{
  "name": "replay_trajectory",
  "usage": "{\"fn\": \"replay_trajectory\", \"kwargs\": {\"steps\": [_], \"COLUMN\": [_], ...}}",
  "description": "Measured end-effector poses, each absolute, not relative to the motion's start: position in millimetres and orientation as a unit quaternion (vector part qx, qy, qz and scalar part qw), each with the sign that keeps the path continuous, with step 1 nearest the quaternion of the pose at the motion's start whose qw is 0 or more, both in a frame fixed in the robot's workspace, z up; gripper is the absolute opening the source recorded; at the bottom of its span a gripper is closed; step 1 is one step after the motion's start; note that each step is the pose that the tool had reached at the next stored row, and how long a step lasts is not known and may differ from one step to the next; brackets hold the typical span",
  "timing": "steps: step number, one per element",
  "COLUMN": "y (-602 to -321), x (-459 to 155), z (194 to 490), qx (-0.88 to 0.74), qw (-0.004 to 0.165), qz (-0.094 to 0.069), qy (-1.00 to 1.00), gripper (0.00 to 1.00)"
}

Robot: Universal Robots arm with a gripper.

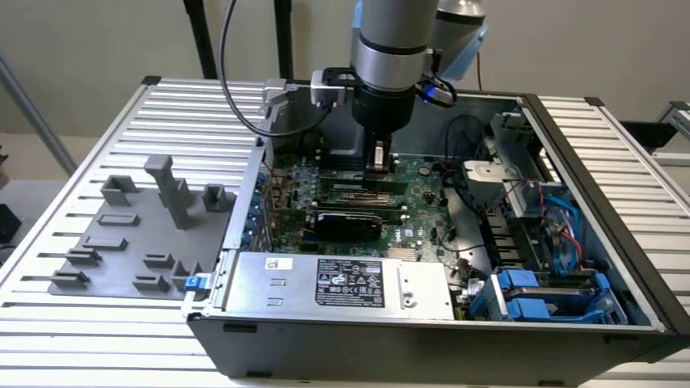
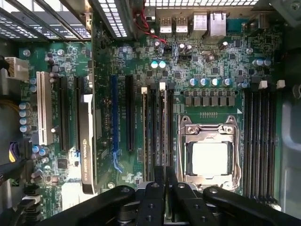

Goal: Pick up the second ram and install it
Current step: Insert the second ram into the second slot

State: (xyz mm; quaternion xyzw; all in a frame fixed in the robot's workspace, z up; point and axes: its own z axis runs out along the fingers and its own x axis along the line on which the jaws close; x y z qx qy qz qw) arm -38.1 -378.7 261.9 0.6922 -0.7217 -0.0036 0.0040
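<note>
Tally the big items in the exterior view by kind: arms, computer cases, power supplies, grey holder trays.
Arm: 1
Case: 1
Power supply: 1
Grey tray: 1
Total: 4

We've got the exterior view high, angled down at the open case (image 1: 603,242); wrist view's straight down, close over the shared motherboard (image 2: 207,61).
</note>
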Motion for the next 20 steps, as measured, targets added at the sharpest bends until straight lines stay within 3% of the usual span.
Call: {"fn": "replay_trajectory", "kwargs": {"steps": [20], "y": [-379], "x": [-40], "z": [236], "qx": [0.692], "qw": [0.004], "qz": [-0.003], "qy": [-0.722], "gripper": [0.00]}}
